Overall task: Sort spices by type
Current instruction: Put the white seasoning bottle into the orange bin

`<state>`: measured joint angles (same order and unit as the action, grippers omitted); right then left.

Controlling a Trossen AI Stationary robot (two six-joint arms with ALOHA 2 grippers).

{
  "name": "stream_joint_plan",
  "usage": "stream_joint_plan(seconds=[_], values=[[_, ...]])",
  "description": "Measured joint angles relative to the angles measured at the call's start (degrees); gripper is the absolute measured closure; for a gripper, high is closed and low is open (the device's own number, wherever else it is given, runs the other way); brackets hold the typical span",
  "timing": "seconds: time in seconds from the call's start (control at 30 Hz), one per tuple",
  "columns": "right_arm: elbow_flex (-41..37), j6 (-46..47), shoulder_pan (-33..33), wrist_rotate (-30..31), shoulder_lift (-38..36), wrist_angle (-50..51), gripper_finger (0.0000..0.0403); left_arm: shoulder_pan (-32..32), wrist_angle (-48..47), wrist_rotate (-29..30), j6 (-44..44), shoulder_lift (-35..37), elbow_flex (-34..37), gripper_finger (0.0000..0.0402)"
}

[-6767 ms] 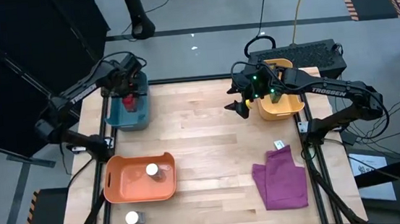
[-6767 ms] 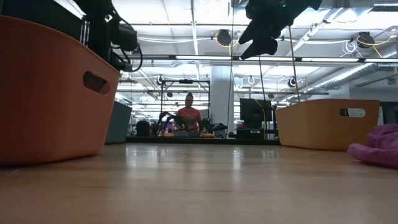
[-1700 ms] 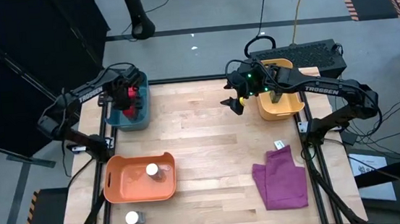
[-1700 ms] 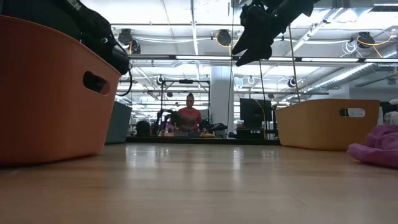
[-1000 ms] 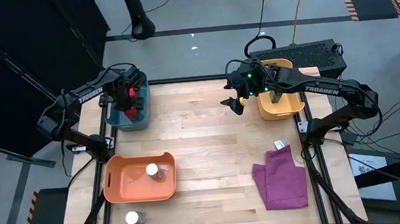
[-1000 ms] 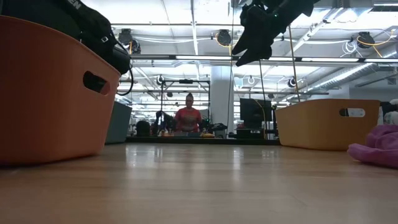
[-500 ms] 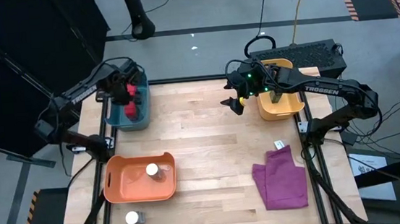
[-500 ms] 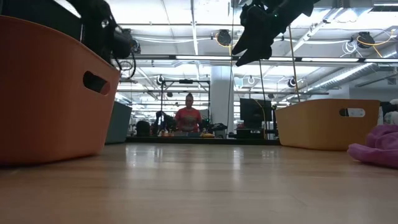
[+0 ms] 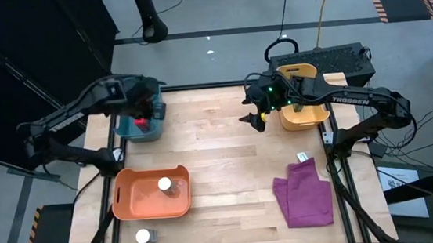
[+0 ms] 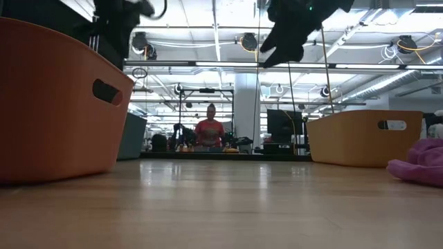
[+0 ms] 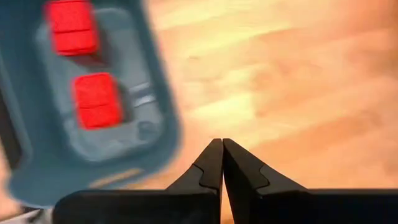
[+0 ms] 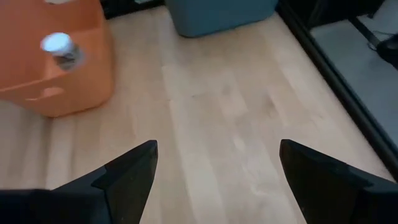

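Note:
Two red boxy spices (image 11: pixel 96 99) (image 11: pixel 69 28) lie on the floor of the blue bin (image 9: pixel 139 122) at the far left. My left gripper (image 9: pixel 152 107) hovers shut above that bin's right rim, its fingertips (image 11: pixel 222 146) together and holding nothing. One clear jar with a white lid (image 9: pixel 165 185) stands in the orange bin (image 9: pixel 152 192). Another such jar (image 9: pixel 142 236) stands on the table near the front left corner. My right gripper (image 9: pixel 259 118) hangs open in the air left of the yellow bin (image 9: pixel 303 107), with nothing between its fingers (image 12: pixel 214 162).
A purple cloth (image 9: pixel 305 192) lies crumpled at the right front, with a small pale item (image 9: pixel 304 157) at its far edge. Bare wood stretches across the table's middle. In the low view a person (image 10: pixel 210 131) shows far off in the room behind.
My left gripper, now shut, has risen and swung a little toward the table's right, from over the blue bin's inside to above its right rim. The red spices stay in the bin.

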<state>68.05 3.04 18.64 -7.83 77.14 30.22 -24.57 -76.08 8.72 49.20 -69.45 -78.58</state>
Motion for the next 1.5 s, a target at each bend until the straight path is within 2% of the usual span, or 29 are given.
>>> stream_joint_plan(seconds=[0.17,0.33,0.43,0.57,0.77,0.87,0.97,1.1,1.2,1.37,1.5], values=[[0.0,3.3,-3.8,0.0,-2.4,2.0,0.0083,12.7,2.9,2.7,8.1,-0.4,-1.6,0.0385],[0.0,7.7,-8.8,0.0,-6.1,4.4,0.0094,24.2,3.3,1.8,18.3,-2.2,-2.7,0.0385],[0.0,10.3,-12.5,0.1,-8.3,5.5,0.0111,31.5,4.3,-2.0,24.4,-4.2,-3.8,0.0385],[0.0,13.1,-17.4,0.4,-11.0,6.1,0.0134,41.9,10.4,-10.1,32.2,-8.3,-7.6,0.0392],[0.0,16.3,-24.0,0.4,-12.8,6.2,0.0163,55.9,11.6,-13.8,51.1,-16.3,-16.0,0.0395],[0.0,17.1,-26.7,0.5,-12.9,6.3,0.0171,61.0,10.1,-17.0,59.8,-19.1,-17.2,0.0395],[0.0,17.7,-29.0,0.7,-12.9,6.3,0.0177,65.2,8.1,-21.6,67.5,-21.0,-17.2,0.0395],[0.0,18.8,-31.3,3.9,-12.9,6.3,0.0181,69.2,1.4,-23.9,70.8,-22.0,-17.2,0.0395],[0.0,19.1,-32.5,5.6,-12.9,6.2,0.0181,70.6,-2.0,-20.8,70.3,-22.1,-17.2,0.0395],[0.0,20.1,-33.1,8.1,-12.9,6.0,0.0181,70.8,-5.0,-20.0,70.4,-22.1,-17.2,0.0395],[0.0,21.5,-33.0,8.9,-12.9,5.6,0.0181,70.8,-7.2,-15.1,70.5,-22.1,-17.2,0.0394]])
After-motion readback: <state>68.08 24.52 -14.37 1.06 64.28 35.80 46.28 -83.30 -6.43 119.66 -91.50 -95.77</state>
